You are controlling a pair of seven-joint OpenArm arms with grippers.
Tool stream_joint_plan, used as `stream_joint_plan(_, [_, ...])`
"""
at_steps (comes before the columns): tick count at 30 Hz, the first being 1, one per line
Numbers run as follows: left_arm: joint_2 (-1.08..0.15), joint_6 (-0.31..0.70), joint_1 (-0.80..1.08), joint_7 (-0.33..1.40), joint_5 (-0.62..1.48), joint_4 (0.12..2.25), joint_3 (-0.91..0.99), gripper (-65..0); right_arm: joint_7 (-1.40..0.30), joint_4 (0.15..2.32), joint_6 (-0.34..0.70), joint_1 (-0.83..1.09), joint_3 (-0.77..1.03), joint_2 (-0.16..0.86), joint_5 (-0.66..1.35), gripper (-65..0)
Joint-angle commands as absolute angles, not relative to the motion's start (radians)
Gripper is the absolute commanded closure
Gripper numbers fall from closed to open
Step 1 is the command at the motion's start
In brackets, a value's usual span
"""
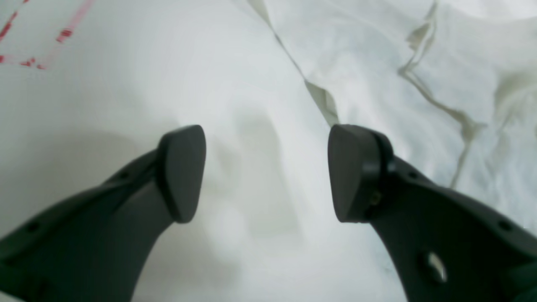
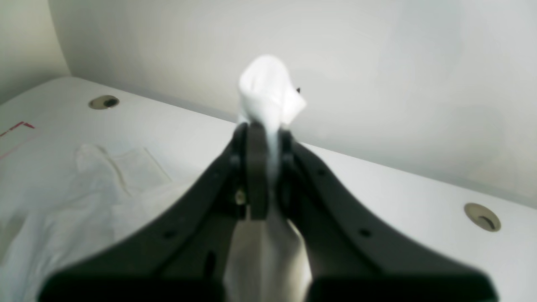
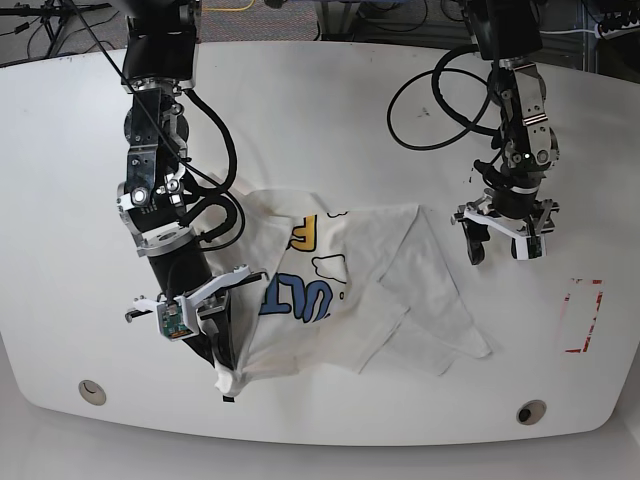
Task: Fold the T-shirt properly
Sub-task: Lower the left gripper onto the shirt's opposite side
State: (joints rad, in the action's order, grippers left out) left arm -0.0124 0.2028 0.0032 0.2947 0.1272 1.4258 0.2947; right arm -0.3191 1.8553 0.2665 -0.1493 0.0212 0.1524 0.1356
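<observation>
T-shirt [image 3: 350,290]: white, lying rumpled on the middle of the white table [image 3: 330,120], partly folded – one side panel turned over toward the centre, a sleeve or corner spread out toward the near edge.

Print on the T-shirt: bubble letters only partly showing – an orange-yellow shape above and blue letters below that look like "U" and "L" or similar; I cannot read a whole word. Black-outlined white clouds sit beside the yellow letter.

Right claw [image 2: 262,126]: at the T-shirt's near corner, on the base view's left side – jaws together, clamped on a bunch of the white cloth, which pokes up past the fingertips in a small tuft.

Left claw [image 3: 500,245]: just off the T-shirt's far edge, on the base view's right, hanging above the table with its jaws wide apart and nothing between them. In its wrist view one fingertip [image 1: 354,172] sits right at the shirt's hem line, the other over bare table.

Red tape marks [image 3: 583,315]: a broken red rectangle outline on the table, well away from the T-shirt, beyond the left claw. No writing on it that I can make out.

Cable holes [image 3: 530,411]: two round grommets in the table near its front edge, one either side of the T-shirt.

Labels or brands: none legible on the arms.
</observation>
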Motion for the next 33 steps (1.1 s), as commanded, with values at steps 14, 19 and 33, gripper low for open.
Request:
stream_joint_plan(14, [0.032, 0.327, -0.145, 0.317, 0.153, 1.323, 0.313, -44.2, -0.285, 1.867, 0.265, -0.158, 0.039, 0.161, 0.138, -1.3])
stream_joint_plan(19, [0.013, 0.342, -0.208, 0.311, 0.150, 1.220, 0.316, -44.3, -0.289, 1.871, 0.265, -0.156, 0.031, 0.160, 0.138, -1.3])
stream_joint_plan(33, [-0.018, 0.337, -0.288, 0.260, 0.156, 1.084, 0.327, -44.4, -0.286, 1.866, 0.264, -0.155, 0.030, 0.163, 0.138, -1.4])
